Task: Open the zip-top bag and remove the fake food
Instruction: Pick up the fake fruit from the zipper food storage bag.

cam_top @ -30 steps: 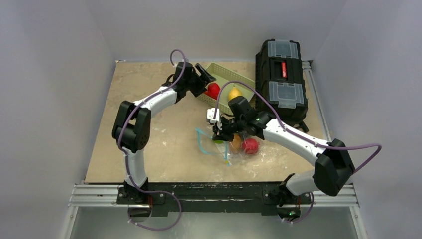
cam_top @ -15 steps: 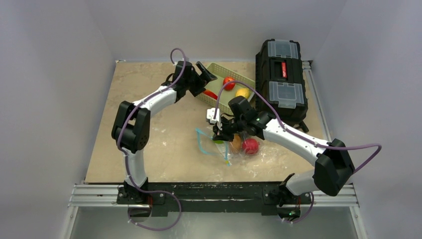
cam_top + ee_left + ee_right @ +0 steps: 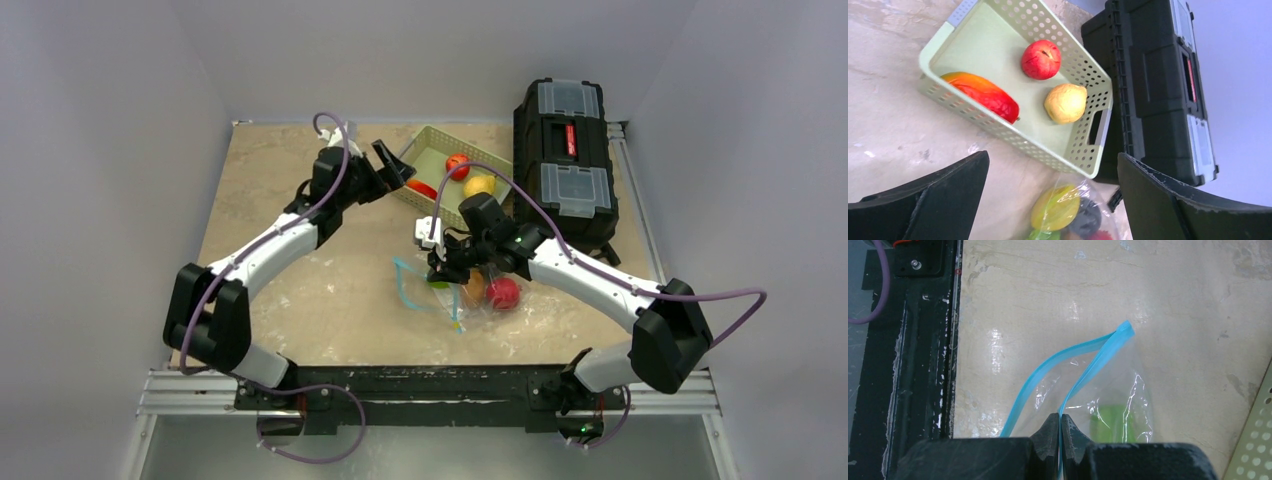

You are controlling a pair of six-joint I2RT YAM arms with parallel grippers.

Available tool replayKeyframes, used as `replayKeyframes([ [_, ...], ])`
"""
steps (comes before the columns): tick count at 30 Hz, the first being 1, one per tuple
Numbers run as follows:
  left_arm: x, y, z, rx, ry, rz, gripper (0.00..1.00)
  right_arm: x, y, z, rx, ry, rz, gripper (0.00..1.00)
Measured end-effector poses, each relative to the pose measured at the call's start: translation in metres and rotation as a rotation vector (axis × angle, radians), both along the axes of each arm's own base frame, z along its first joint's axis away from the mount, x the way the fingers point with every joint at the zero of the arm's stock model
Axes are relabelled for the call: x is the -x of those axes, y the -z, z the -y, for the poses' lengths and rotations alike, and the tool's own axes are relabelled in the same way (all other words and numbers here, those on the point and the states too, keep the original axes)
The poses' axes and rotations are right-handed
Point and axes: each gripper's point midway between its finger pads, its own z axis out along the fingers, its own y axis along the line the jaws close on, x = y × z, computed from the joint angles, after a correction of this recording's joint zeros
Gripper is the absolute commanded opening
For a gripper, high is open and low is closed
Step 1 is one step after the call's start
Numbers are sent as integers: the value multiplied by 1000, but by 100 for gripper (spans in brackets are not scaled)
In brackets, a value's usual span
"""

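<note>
The zip-top bag [image 3: 440, 300] lies mid-table [image 3: 280, 200], fake food [image 3: 503, 292] inside. My right wrist view shows my right pincer [image 3: 1060, 422] clamped on its teal strip [image 3: 1048, 367]. My left pincer [image 3: 1052, 157] stands wide open above the green basket [image 3: 1068, 50], which holds three pieces.

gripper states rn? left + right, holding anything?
Left gripper: open, holding nothing.
Right gripper: closed, fingers pinching the zip-top bag.

Pale green perforated basket [image 3: 988, 55] sits on the table [image 3: 260, 170], just beside a black toolbox [image 3: 565, 160], poss. touching. Toolbox lid: 2 clear-topped compartments w/ a red part btwn.
</note>
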Motion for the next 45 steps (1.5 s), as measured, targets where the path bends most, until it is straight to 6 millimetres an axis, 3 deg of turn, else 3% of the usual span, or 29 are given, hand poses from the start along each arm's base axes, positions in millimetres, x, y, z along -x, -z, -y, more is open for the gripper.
replayKeyframes([
  [12, 83, 29, -46, -59, -14, 93, 100, 0, 0, 0, 0, 0, 1, 0],
  [19, 114, 41, -59, 42, -39, 121, 99, 0, 0, 0, 1, -2, 3, 0],
  [30, 179, 66, -32, 284, 159, 36, 95, -1, 0, 0, 1, -3, 7, 0],
  [36, 219, 51, -1, 300, 294, 65, 95, -1, -1, 0, -1, -4, 9, 0],
  [45, 230, 59, 17, 295, 298, 46, 94, -1, -4, 1, -6, -4, 17, 0],
])
